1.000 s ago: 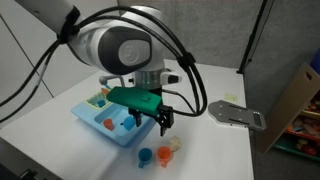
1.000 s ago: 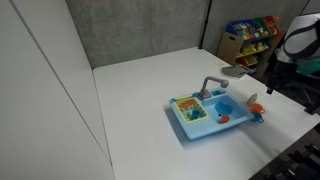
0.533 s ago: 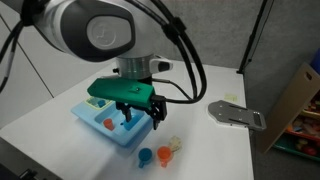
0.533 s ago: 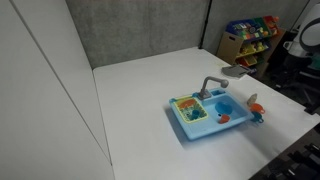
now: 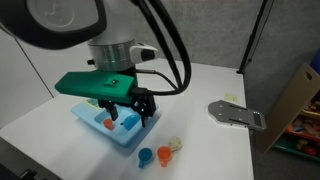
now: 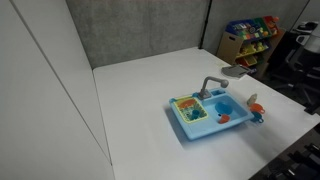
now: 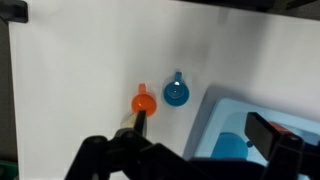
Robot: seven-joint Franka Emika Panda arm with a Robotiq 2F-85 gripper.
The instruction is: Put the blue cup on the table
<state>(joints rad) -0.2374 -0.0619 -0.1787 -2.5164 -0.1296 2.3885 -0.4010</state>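
The blue cup [image 7: 176, 94] stands on the white table [image 7: 80, 60] just beside the orange cup [image 7: 143, 102], off one end of the light-blue toy sink [image 7: 262, 112]. Both exterior views show the blue cup [image 5: 146, 156] [image 6: 258, 116] on the table [image 5: 200, 88] close to the sink [image 5: 100, 125] [image 6: 195, 125]. My gripper [image 5: 135, 115] hangs above the sink's end. Its two dark fingers [image 7: 205, 135] are spread wide and hold nothing. The cups lie just beyond one fingertip.
A grey flat device with a handle [image 5: 238, 114] lies on the table behind the sink. The sink has a grey tap [image 6: 212, 85] and holds small toys, among them a blue round piece [image 7: 232, 148]. A small pale object [image 5: 176, 144] sits by the cups. Toy shelves [image 6: 250, 38] stand beyond the table.
The arm has risen, carrying the gripper higher above the sink's end and a little sideways. The fingers stay open. The cups have not moved.
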